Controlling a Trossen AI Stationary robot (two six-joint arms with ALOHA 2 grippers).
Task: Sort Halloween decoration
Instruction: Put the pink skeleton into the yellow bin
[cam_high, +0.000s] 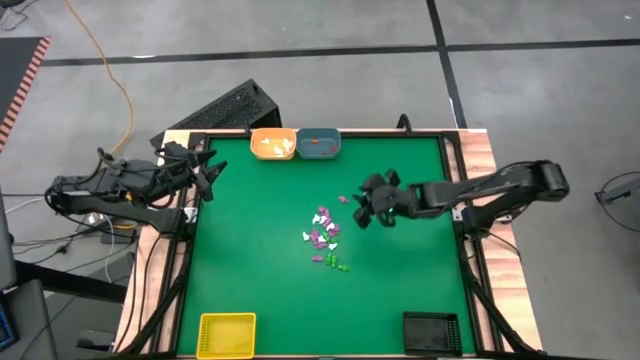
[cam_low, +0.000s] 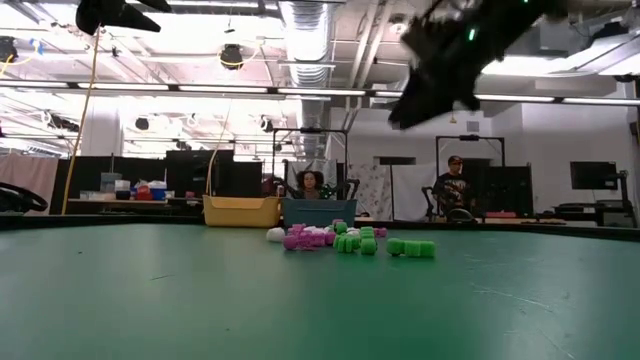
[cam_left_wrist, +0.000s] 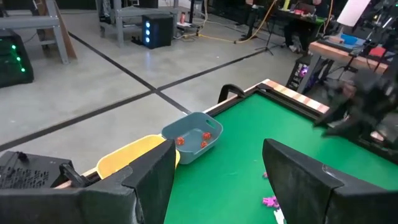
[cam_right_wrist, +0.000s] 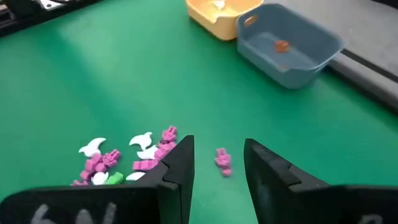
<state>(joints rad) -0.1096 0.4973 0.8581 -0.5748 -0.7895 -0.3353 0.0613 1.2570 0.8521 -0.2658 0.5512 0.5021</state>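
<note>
The Halloween decoration is a pile of tiny white, purple and green trinkets (cam_high: 325, 237) (cam_low: 340, 240) (cam_right_wrist: 134, 155) lying loose on the green mat near the table's middle. One purple trinket (cam_right_wrist: 222, 160) (cam_high: 343, 199) lies apart, toward the far right of the pile. My right gripper (cam_high: 362, 208) (cam_right_wrist: 217, 146) (cam_low: 405, 110) is open and hangs well above the mat, its fingers framing that lone purple trinket from above without touching it. My left gripper (cam_high: 212, 172) (cam_left_wrist: 217, 168) is open and waits raised at the table's left edge.
An orange tray (cam_high: 273, 145) (cam_right_wrist: 217, 12) with white pieces and a blue tray (cam_high: 319, 143) (cam_left_wrist: 193, 138) (cam_right_wrist: 292, 43) with orange-red pieces stand at the far edge. A yellow tray (cam_high: 227, 335) and a black tray (cam_high: 431, 332) sit at the near corners. People sit in the room beyond.
</note>
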